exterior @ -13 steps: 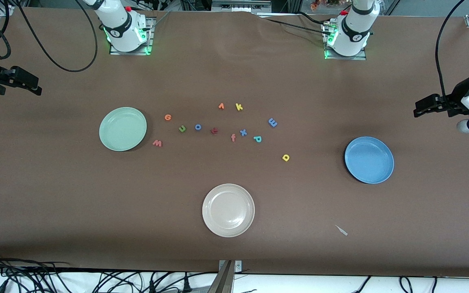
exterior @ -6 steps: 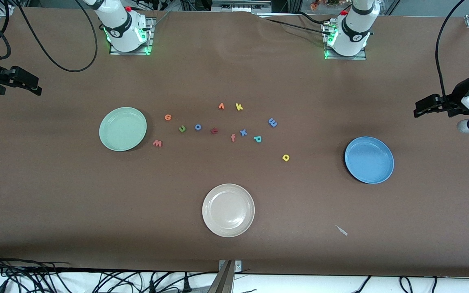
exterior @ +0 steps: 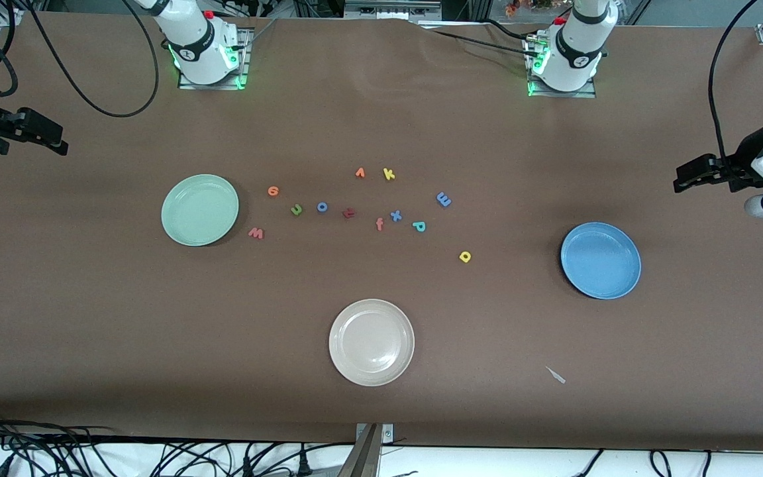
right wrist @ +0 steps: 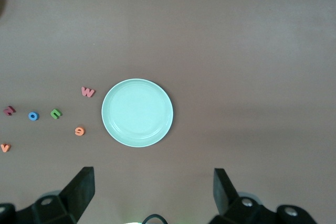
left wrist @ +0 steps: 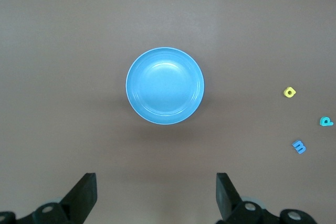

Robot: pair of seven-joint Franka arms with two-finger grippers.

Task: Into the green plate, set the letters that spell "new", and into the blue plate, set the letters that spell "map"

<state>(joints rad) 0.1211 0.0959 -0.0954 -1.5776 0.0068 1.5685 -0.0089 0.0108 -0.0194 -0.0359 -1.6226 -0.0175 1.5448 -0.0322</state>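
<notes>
Three plates sit on the brown table, with the cream-white plate (exterior: 371,342) as my landmark, closest to the front camera. The green plate (exterior: 200,209) lies farther from the camera than the cream plate, toward the right arm's end; the blue plate (exterior: 600,260) lies likewise farther, toward the left arm's end. Both hold nothing. The loose letters are scattered farther from the camera than the cream plate, between the two coloured plates. Salmon-red "w" (exterior: 255,232) is just beside the green plate, orange "e" (exterior: 273,191) and green "n" (exterior: 296,210) near it. Yellow "a" (exterior: 465,256) is the letter nearest the blue plate, still well apart from it; teal "p" (exterior: 419,226) and blue "m" (exterior: 444,199) lie a little farther from the camera than the "a". Among them: blue "o" (exterior: 322,207), dark red zigzag letter (exterior: 348,212), salmon "f" (exterior: 379,224), blue "x" (exterior: 395,215), orange "v" (exterior: 359,173), yellow "k" (exterior: 389,174). The left gripper (left wrist: 155,195) hangs in the air over the left arm's end of the table, fingers spread wide, gripping nothing. The right gripper (right wrist: 153,191) hangs over the right arm's end, fingers spread too, empty. A small pale scrap (exterior: 556,375) lies beside the cream plate, toward the left arm's end.
</notes>
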